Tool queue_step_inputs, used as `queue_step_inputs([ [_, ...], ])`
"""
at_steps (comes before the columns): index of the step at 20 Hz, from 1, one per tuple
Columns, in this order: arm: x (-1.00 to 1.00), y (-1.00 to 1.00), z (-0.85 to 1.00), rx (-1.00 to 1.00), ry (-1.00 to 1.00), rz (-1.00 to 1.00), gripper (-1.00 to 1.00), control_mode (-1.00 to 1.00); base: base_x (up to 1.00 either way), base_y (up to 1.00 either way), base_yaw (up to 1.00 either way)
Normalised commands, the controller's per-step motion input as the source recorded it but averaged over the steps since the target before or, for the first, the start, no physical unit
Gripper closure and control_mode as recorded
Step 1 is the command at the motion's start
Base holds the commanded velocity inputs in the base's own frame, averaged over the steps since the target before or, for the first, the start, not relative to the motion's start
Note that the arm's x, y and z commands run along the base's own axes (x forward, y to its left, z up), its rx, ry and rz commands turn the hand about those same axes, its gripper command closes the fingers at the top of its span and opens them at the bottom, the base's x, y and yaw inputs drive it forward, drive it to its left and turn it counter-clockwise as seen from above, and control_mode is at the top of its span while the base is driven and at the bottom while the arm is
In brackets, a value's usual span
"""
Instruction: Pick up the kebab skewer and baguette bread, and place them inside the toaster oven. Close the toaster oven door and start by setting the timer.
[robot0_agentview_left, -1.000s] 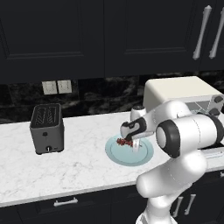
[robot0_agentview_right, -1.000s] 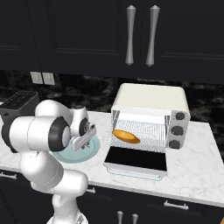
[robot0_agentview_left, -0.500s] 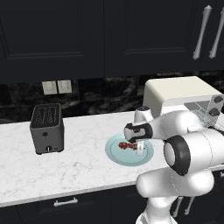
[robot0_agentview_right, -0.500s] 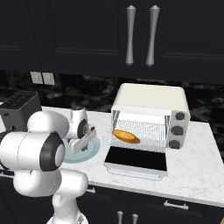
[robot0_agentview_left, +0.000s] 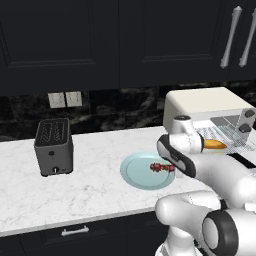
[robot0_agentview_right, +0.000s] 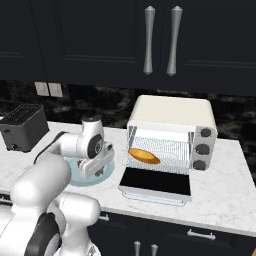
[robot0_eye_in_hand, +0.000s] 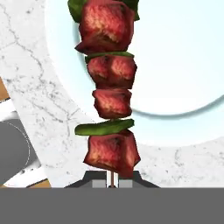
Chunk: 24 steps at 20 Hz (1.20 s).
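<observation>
Hand view: your gripper pinches the kebab skewer by its stick, above the plate. Lift level, swing toward the toaster oven beside the plate.

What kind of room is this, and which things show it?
It looks like a rendered home kitchen: a marble counter under dark cabinets, a toaster oven standing open, and a black toaster.
</observation>
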Motion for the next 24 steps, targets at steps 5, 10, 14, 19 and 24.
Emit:
queue_step_inputs([
  [5,-0.77,-0.43,0.65,0.0,0.0,-0.09,1.0,-1.0,0.0,0.0,0.0],
  [10,-0.33,-0.6,0.83,0.0,-0.01,-0.16,1.0,-1.0,0.0,0.0,0.0],
  [14,-0.19,-0.82,0.7,0.0,0.0,-0.2,1.0,-1.0,0.0,0.0,0.0],
  [19,-0.05,-0.87,0.69,0.01,0.0,-0.19,1.0,-1.0,0.0,0.0,0.0],
  [24,0.0,-0.76,0.5,0.02,0.0,-0.15,1.0,-1.0,0.0,0.0,0.0],
])
